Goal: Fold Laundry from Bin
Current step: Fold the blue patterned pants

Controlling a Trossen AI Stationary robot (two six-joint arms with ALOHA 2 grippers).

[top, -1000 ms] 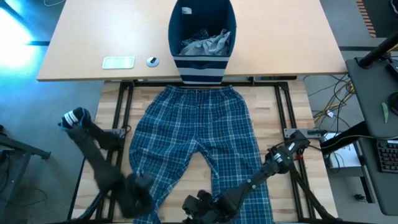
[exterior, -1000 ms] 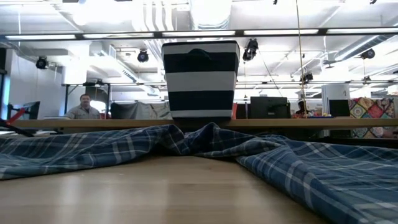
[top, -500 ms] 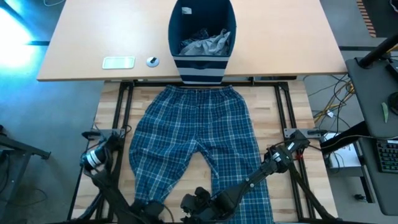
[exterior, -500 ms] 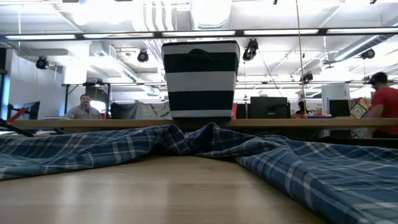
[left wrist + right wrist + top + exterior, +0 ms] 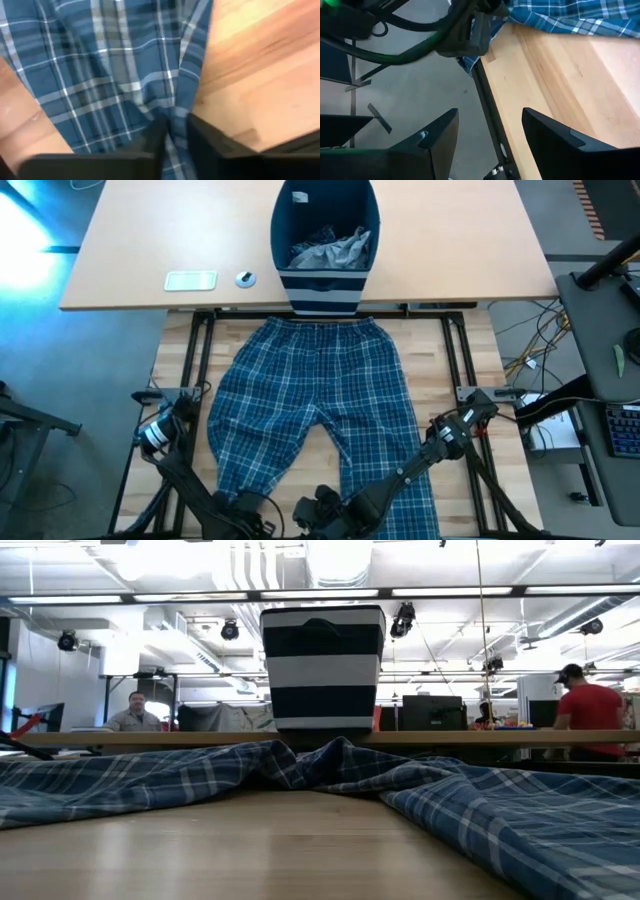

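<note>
The blue-and-white plaid cloth trousers [image 5: 318, 415] lay flat on the wooden surface [image 5: 470, 350], waistband toward the navy striped fabric bin [image 5: 325, 240]. Soft, limp and light, they were best gripped at hems. The left claw [image 5: 172, 137] pinched one leg hem; the right claw [image 5: 487, 127] stood apart just beside it.

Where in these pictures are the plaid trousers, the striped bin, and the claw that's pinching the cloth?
plaid trousers [image 5: 310, 395], high view, on the seat, below the waistband.
striped bin [image 5: 322, 670], low view, on its pale middle stripe.
left claw [image 5: 175, 132], left wrist view, between its two dark fingertips, closed on the trouser cloth.
</note>
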